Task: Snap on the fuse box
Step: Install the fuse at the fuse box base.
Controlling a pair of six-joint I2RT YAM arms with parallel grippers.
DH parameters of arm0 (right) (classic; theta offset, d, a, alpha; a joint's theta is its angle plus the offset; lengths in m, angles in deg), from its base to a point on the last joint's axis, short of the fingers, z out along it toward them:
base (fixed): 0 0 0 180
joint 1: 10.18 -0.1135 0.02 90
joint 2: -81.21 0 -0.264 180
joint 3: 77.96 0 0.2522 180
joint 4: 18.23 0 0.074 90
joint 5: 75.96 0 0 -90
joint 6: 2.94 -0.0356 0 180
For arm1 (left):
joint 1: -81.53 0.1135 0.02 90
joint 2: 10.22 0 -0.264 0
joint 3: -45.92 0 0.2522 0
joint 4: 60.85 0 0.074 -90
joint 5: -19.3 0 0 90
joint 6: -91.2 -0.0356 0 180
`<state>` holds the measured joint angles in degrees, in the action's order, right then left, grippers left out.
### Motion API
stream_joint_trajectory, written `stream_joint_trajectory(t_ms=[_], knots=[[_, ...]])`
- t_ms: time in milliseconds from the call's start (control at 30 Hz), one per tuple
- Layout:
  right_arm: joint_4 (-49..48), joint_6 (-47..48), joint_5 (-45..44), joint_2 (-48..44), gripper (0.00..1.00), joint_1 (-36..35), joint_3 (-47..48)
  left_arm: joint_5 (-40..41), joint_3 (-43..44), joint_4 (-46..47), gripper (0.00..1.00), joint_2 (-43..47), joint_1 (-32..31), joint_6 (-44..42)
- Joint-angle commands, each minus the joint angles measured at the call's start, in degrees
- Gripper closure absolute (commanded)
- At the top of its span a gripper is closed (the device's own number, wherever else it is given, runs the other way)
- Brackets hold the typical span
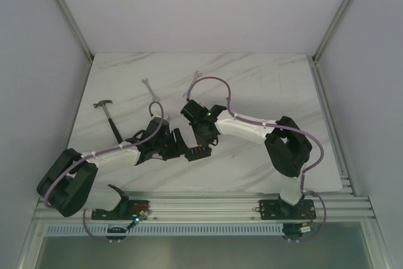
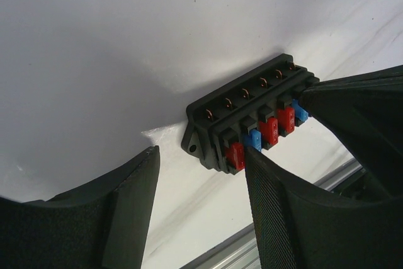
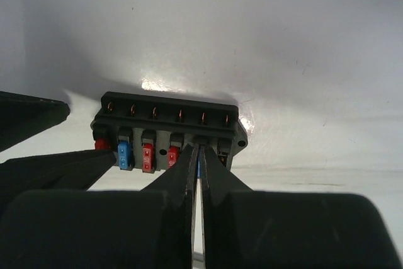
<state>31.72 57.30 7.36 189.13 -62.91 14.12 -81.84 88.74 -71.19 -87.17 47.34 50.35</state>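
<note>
While the overhead view gives you only a dark knot where both arms meet mid-way across the white marbled table [image 1: 264, 80], the wrist cameras pull things apart. From the left wrist you see the left gripper [image 2: 201, 155] with its jaws standing wide apart. The small black rectangular plastic fuse box [image 2: 252, 108] lies flat on the table just beyond its fingertips.

From the right wrist you see the right gripper [image 3: 197, 152] with its fingers pressed together, their tips at the box's front row. A sliver of blue shows between them; you cannot tell whether it is pinched.

The box shows six copper-coloured terminals along its back edge, with red and blue fuses seated in front.

Only overhead do you get the black-handled hammer [image 1: 110, 114], a small silver wrench [image 1: 147, 84] and a second wrench [image 1: 196, 78], all well apart from the box.
</note>
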Motion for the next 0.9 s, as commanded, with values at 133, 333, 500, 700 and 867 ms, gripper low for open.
stream_joint_trajectory(t_ms=[133,333,500,700,867], knots=[[5.7,-0.2,0.3,12.2,1.0,-0.5,-4.3,-0.4,0.5,-0.5,0.35,-2.3,0.1,-1.0],[1.8,-0.2,2.1,19.5,1.0,-1.1,-6.2,0.1,-0.1,-0.2,0.35,-2.5,0.1,-0.9],[-0.4,0.4,2.0,17.8,1.0,-2.1,-5.0,0.8,-0.7,-0.3,0.36,-1.8,0.1,-0.8],[-1.0,3.0,-2.9,2.1,0.89,-2.0,-0.9,1.6,-0.7,-0.3,0.35,0.9,0.2,-0.7],[-2.4,4.6,-8.9,-5.9,0.74,-0.4,1.1,3.6,0.3,-0.9,0.34,4.2,0.3,-0.9]])
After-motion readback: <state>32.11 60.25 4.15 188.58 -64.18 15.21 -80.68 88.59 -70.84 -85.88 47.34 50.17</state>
